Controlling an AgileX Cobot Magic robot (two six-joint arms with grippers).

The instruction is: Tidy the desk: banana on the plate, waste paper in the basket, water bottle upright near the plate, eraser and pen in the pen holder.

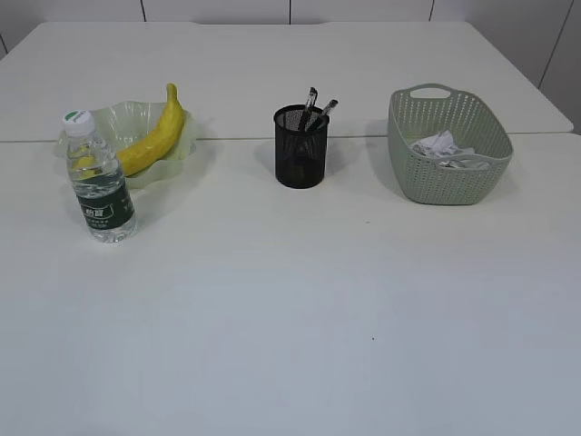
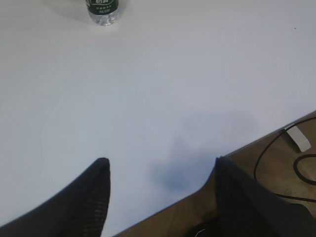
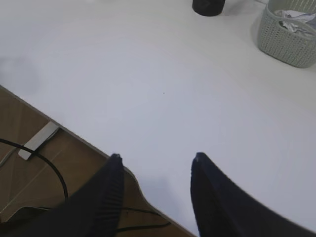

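Nearest, bottom of each wrist view: left hand (image 2: 160, 197), fingers spread wide with nothing between them, over the near desk (image 1: 290, 345) edge; right hand (image 3: 155, 192), fingers moderately apart, likewise empty, at the desk edge with floor cables at lower left. Neither hand shows in the exterior view. Middle ground: bare desk surface. Left of the exterior frame: water bottle (image 1: 98, 182), upright, capped, just in front of the plate (image 1: 123, 123). On the plate, upper left: banana (image 1: 154, 138), lying along it. Centre: pen holder (image 1: 300, 146), black mesh, two pens (image 1: 315, 104) standing in it; the eraser cannot be seen through the mesh. Right: basket (image 1: 449, 150), waste paper (image 1: 443, 147) inside. Judged status: every visible item sits in its assigned place; the step in hand appears to be the closing one, both arms drawn clear. Next move, if any: confirm the eraser, otherwise rest.
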